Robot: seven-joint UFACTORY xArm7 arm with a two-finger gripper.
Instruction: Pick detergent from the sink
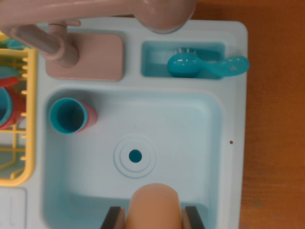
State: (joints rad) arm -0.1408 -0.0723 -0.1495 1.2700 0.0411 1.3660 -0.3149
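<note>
Item: detergent bottle (155, 207), peach-coloured, at the near edge of the sink basin (200, 143), just near of the drain (135, 155). You see its rounded end pointing far, toward the drain; its long axis runs near-to-far. It sits between the two dark jaws, one at each side, touching or nearly so; you cannot tell whether the gripper (155, 218) is clamped. Other stock: teal cup (71, 115) at basin's far left; teal brush (205, 65) in the far tray; faucet (57, 45); yellow rack (24, 119) left; orange desk (276, 143).
</note>
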